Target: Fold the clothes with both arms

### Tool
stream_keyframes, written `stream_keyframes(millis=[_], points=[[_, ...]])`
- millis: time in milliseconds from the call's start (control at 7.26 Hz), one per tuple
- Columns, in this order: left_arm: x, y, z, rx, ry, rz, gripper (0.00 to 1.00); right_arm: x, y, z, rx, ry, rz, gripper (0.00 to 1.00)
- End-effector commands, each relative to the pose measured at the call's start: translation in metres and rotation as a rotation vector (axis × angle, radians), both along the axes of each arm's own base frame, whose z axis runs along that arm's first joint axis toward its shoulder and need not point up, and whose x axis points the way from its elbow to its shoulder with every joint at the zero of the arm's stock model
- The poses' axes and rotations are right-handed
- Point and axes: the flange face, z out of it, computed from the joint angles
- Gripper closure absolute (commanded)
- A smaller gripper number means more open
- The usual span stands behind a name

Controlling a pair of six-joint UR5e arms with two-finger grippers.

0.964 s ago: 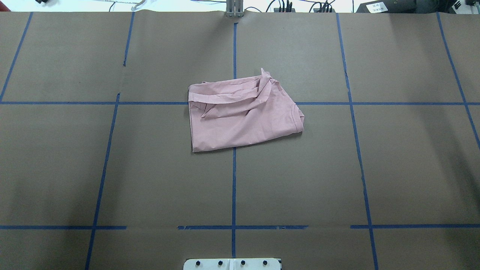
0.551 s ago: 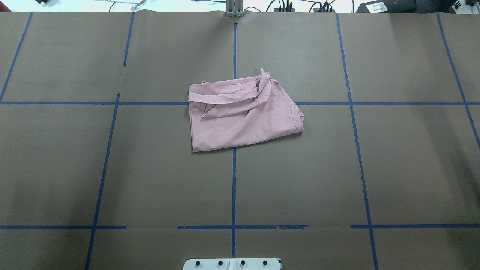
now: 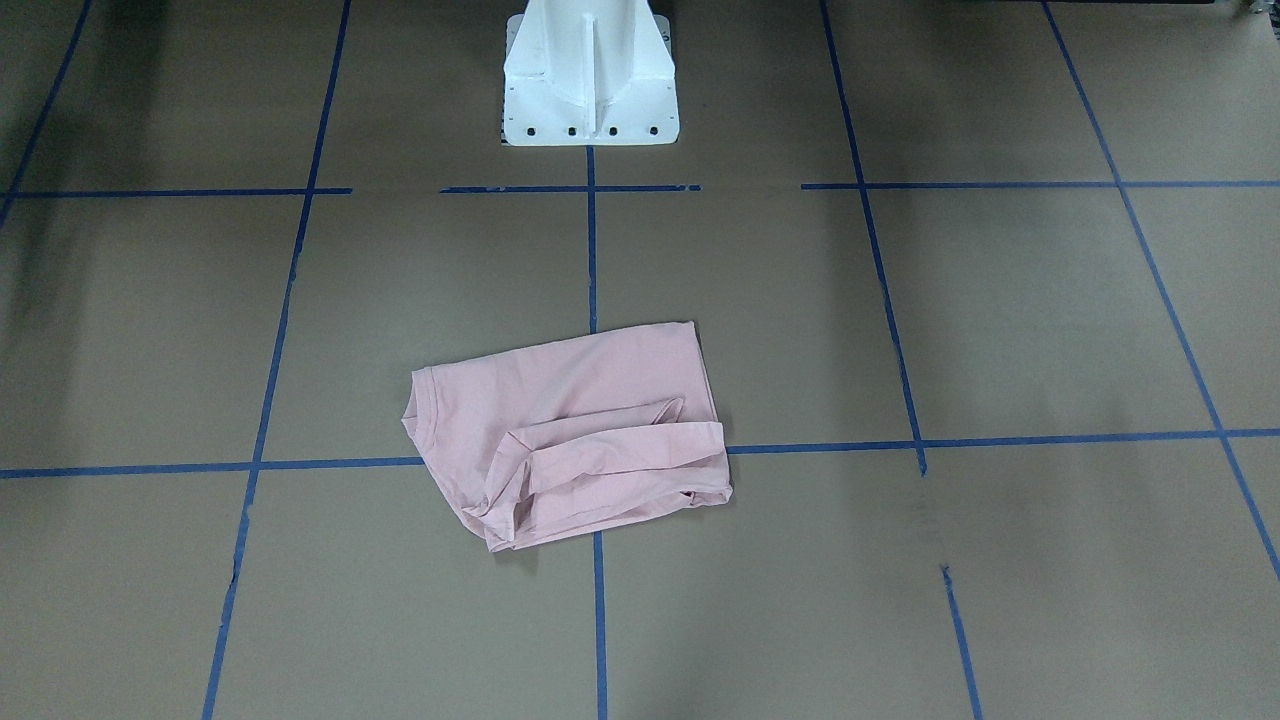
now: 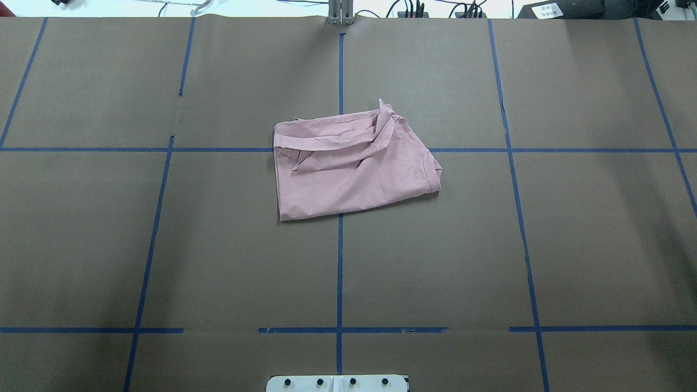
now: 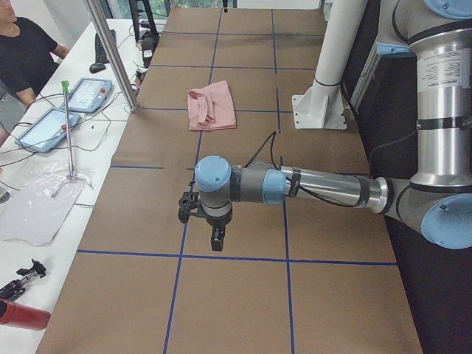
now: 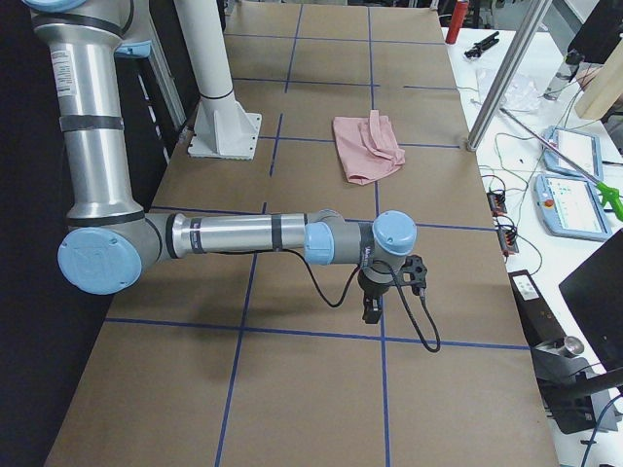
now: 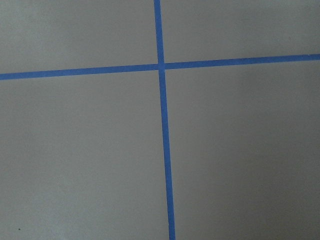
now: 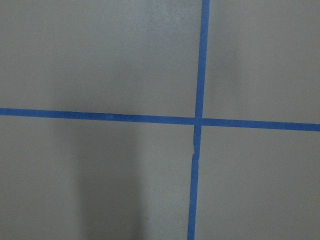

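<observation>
Brown papered surface, blue tape grid. Pink T-shirt lies rumpled, at centre crossing. Left end effector and right end effector hang at opposite table ends, well apart from it; I cannot tell finger opening. I judge folding not done and cloth left unobstructed.

Pretty clearly a robotics lab, not anyone's home. The table is wrapped in brown paper with a blue tape grid marked out on it. A white pedestal is bolted down at the top of the front-facing view. The side views show big industrial robot arms. On a white bench at the upper left sit touchscreen teach pendants beside aluminium frame posts, with a person sitting there. Loose cables run along the far edge.
</observation>
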Motion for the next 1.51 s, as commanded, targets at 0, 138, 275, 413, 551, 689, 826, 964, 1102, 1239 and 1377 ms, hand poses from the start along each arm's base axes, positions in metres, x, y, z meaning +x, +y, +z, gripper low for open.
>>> stream_keyframes(millis=[0, 138, 275, 413, 551, 689, 826, 964, 1102, 1239, 1377], points=[[0.0, -0.002, 0.001, -0.003, -0.004, 0.001, 0.0, 0.0, 0.0, -0.002, 0.004, 0.0, 0.001, 0.0], [0.0, -0.002, 0.0, -0.001, -0.004, 0.001, 0.0, 0.0, 0.0, -0.002, 0.004, 0.0, 0.0, 0.0], [0.0, -0.003, 0.0, 0.0, -0.004, 0.001, 0.0, 0.0, 0.0, -0.004, 0.007, -0.002, 0.001, 0.0], [0.001, -0.004, -0.001, 0.002, -0.003, 0.001, 0.0, 0.0, 0.0, -0.008, 0.016, -0.003, 0.001, 0.0], [0.001, -0.004, -0.001, 0.002, -0.003, 0.001, 0.0, 0.0, 0.0, -0.011, 0.022, -0.005, 0.001, 0.0], [0.001, -0.005, -0.002, 0.005, -0.003, 0.001, 0.0, 0.0, 0.001, -0.011, 0.021, -0.005, 0.0, 0.0], [0.001, -0.011, -0.008, 0.018, -0.004, 0.001, 0.0, 0.0, 0.002, -0.013, 0.025, -0.008, 0.001, 0.0], [0.001, -0.012, -0.009, 0.022, -0.004, 0.001, 0.0, 0.0, 0.006, -0.018, 0.035, -0.009, 0.001, 0.0], [0.001, -0.014, -0.012, 0.026, -0.004, 0.001, 0.0, 0.001, 0.007, -0.021, 0.041, -0.011, 0.001, 0.0], [0.001, -0.015, -0.012, 0.028, -0.003, 0.001, 0.0, 0.001, 0.009, -0.021, 0.04, -0.013, 0.001, 0.0], [0.001, -0.016, -0.016, 0.034, 0.0, 0.0, 0.0, 0.0, 0.009, -0.021, 0.039, -0.014, 0.001, 0.0]])
